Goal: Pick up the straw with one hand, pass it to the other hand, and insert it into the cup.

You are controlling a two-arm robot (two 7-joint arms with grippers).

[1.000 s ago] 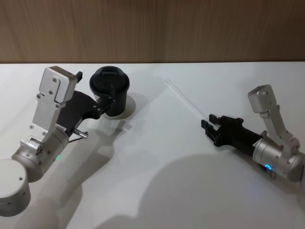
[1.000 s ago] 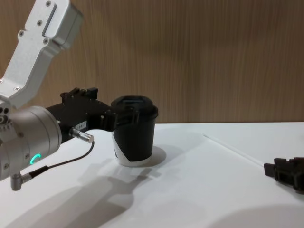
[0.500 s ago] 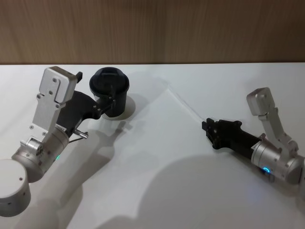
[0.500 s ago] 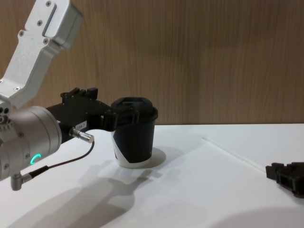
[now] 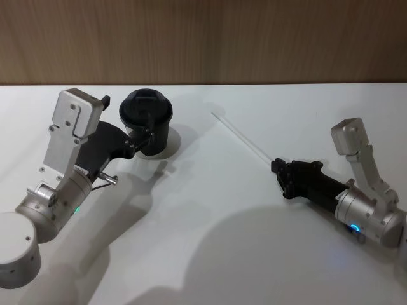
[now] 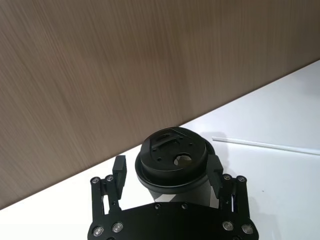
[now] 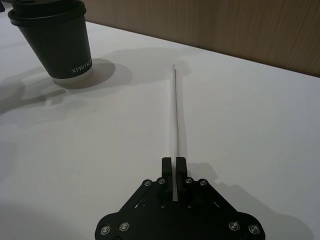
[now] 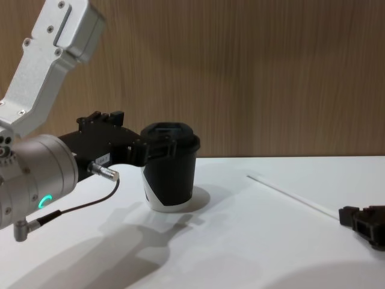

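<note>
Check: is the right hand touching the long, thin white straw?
Touching. The right wrist view shows the right hand shut on one end of the long, thin white straw, no gap.

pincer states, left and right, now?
Left pincer: open, straddling the cup.
Right pincer: closed on the straw.

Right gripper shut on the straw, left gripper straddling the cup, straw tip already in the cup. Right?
No: the tip of the straw is not in the cup; the right wrist view shows it well apart. The right gripper is shut on the straw and the left gripper straddles the cup, as said.
</note>
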